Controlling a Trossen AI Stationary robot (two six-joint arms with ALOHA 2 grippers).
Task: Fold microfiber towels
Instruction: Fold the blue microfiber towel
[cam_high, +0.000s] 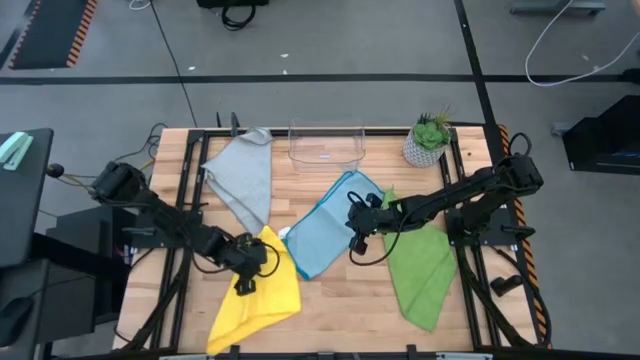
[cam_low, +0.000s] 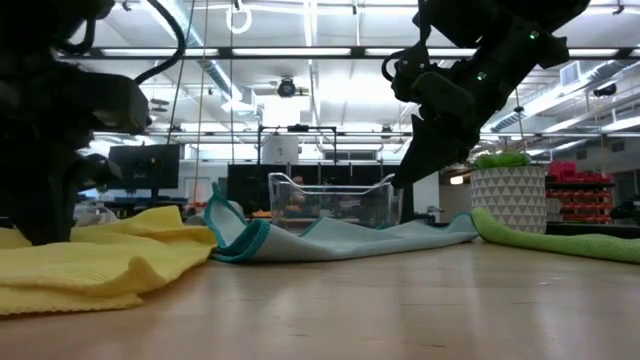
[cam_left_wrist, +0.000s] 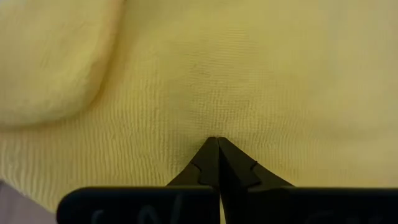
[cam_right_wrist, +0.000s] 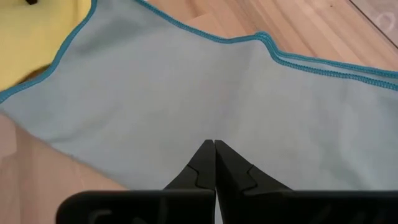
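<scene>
The yellow towel (cam_high: 258, 298) lies rumpled at the near left, and my left gripper (cam_high: 243, 285) is shut, down on its far part; the cloth fills the left wrist view (cam_left_wrist: 249, 74). The light blue towel (cam_high: 325, 232) lies at mid-table with its left edge curled up (cam_low: 225, 225). My right gripper (cam_high: 357, 243) is shut and hangs above the blue towel's right part, clear of it in the low view (cam_low: 393, 183). The green towel (cam_high: 420, 268) lies at the right. The grey towel (cam_high: 243, 175) lies at the far left. My left gripper's shut fingertips (cam_left_wrist: 219, 155) come from above, pointing down, and meet the yellow towel's upper surface (cam_left_wrist: 214, 124) near its far end. The towel lies on the table. I cannot tell whether any cloth is caught between the fingers.
A clear plastic container (cam_high: 325, 145) stands at the table's far middle, and a potted plant in a white pot (cam_high: 428, 142) stands beside it at the far right. Bare wood (cam_high: 345, 305) shows at the near middle between the yellow and green towels.
</scene>
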